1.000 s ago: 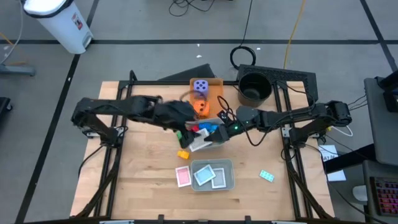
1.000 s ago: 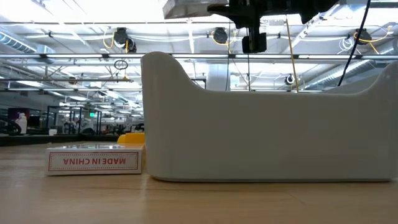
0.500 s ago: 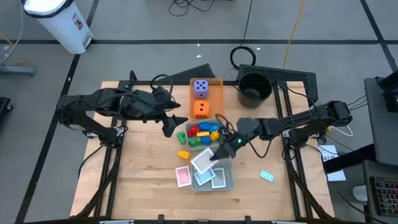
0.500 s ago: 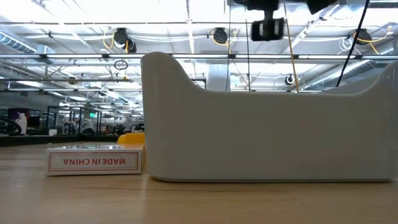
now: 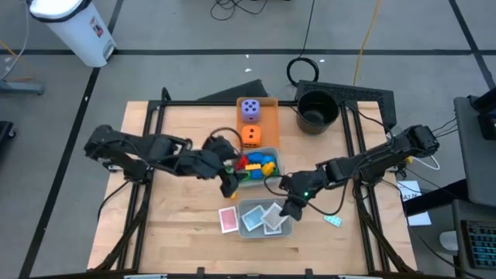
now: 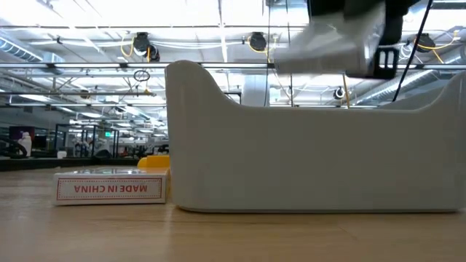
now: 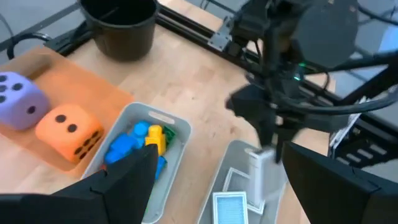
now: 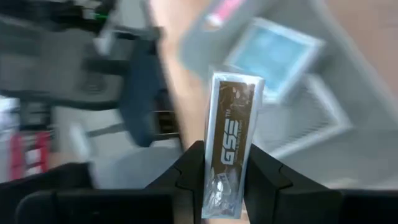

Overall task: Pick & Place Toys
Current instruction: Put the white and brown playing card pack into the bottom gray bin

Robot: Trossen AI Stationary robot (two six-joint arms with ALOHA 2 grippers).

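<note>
While the right gripper (image 5: 288, 211) pinches a white card (image 8: 227, 146) upright over the grey card tray (image 5: 280, 229), the left gripper (image 5: 229, 184) sits wide open and empty beside the brick tray (image 5: 272, 154).

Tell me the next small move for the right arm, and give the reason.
Probably lower the right pincer a little and open it. It is shut on a card pack held above the grey card tray, where other cards already lie, so a short drop should land it among them. The left pincer is open beside the brick tray, out of the way.
</note>
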